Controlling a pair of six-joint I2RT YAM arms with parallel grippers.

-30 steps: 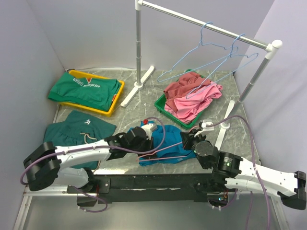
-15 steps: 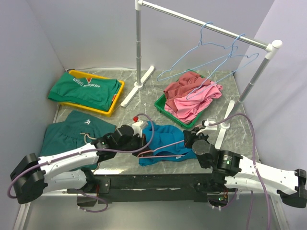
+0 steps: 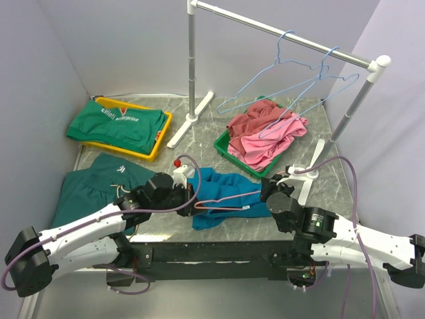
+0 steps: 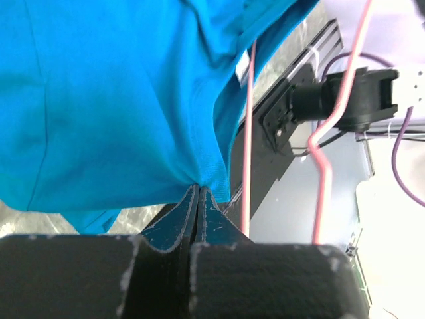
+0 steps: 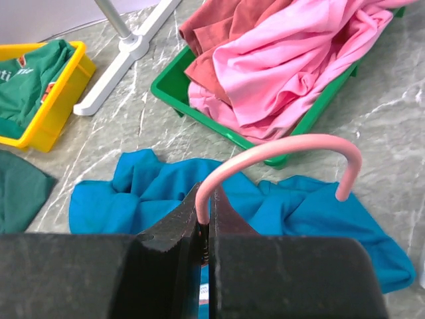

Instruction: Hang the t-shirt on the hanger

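1. The t-shirt (image 3: 222, 189) lies crumpled on the tabletop (image 3: 199, 136), just in front of the two arms and between their wrists. It is not hanging from anything.
2. The left pincer (image 4: 198, 193) is clamped shut on a fold at the t-shirt's (image 4: 99, 100) hemmed edge and lifts that edge a little off the tabletop.
3. The right pincer (image 5: 204, 214) is closed tight on the shank of the hanger (image 5: 285, 146), just below its hook. The hook curves up over the t-shirt (image 5: 146, 193).
4. In the overhead view the hanger (image 3: 232, 197) lies nearly flat. Its wires run from the right pincer (image 3: 269, 193) across the cloth toward the left pincer (image 3: 191, 198).
5. In the left wrist view the hanger's (image 4: 247, 133) wires pass right beside the raised hem, and one seems to slip under the cloth higher up. I cannot tell how far inside it sits.
6. By my reading both grasps are made and the threading has barely begun.
7. What is left, as I judge it:
   - work the hanger's shoulders into the shirt;
   - bring the hook out at the neck;
   - smooth the cloth so it sits evenly.
8. The rack (image 3: 279, 33) behind carries only light blue hangers (image 3: 292, 80).
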